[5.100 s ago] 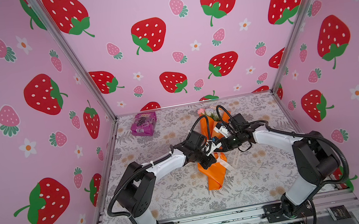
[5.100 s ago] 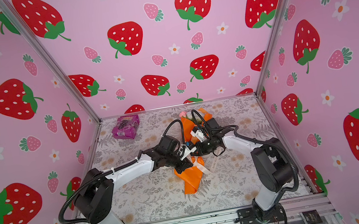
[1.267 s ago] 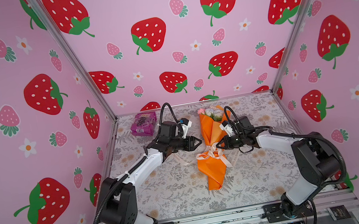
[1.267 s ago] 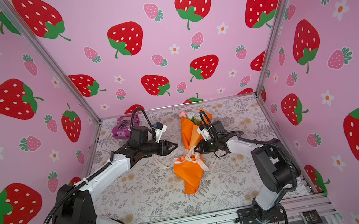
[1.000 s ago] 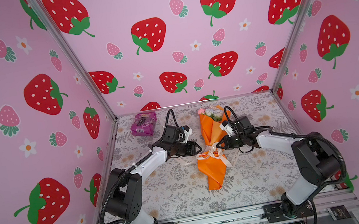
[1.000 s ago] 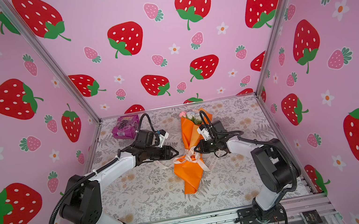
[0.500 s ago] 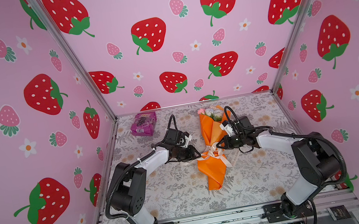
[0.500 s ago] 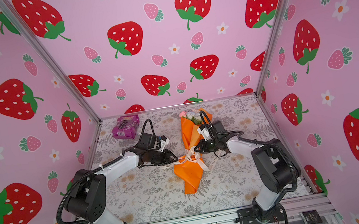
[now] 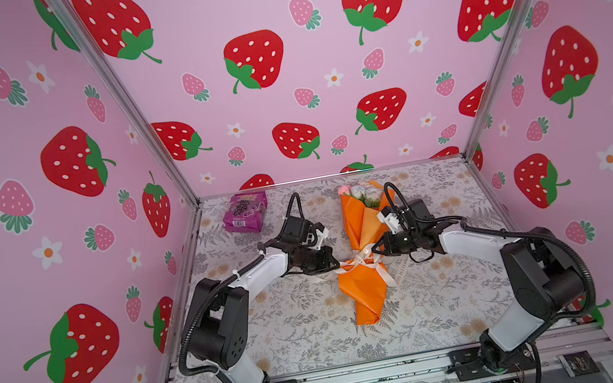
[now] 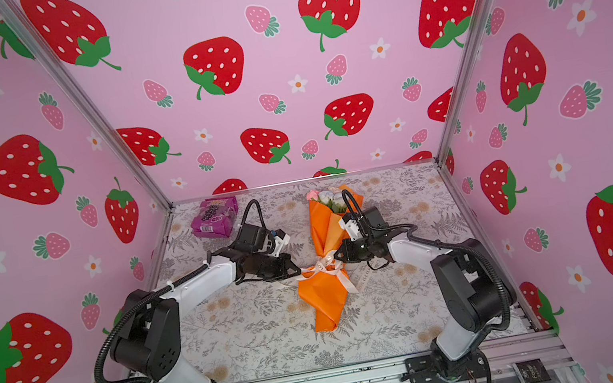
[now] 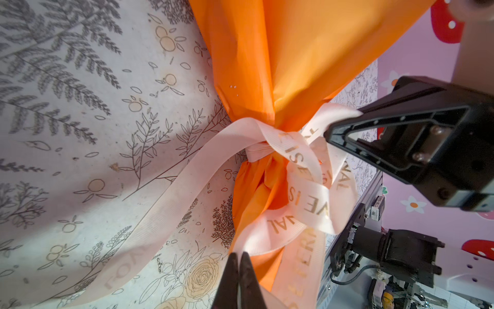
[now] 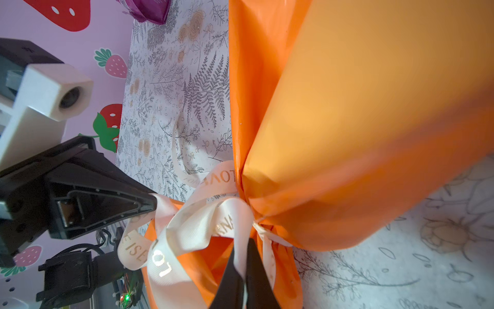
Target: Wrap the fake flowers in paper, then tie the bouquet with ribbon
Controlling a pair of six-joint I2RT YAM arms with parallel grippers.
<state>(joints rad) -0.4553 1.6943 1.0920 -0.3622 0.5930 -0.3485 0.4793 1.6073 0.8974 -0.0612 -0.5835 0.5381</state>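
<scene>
Two claws flank the bouquet (image 9: 358,230) at its tied waist. It lies flat mid-bench (image 9: 298,329), flower heads toward the back wall and paper tail toward the front. The left claw (image 9: 337,267) is just left of the waist, jaws together on a loop of the ribbon (image 11: 302,171) (clearest in the left wrist view). The right claw (image 9: 375,250) is just right of the waist, clamped on another ribbon loop. A purple packet (image 9: 245,213) lies back-left, well apart.
</scene>
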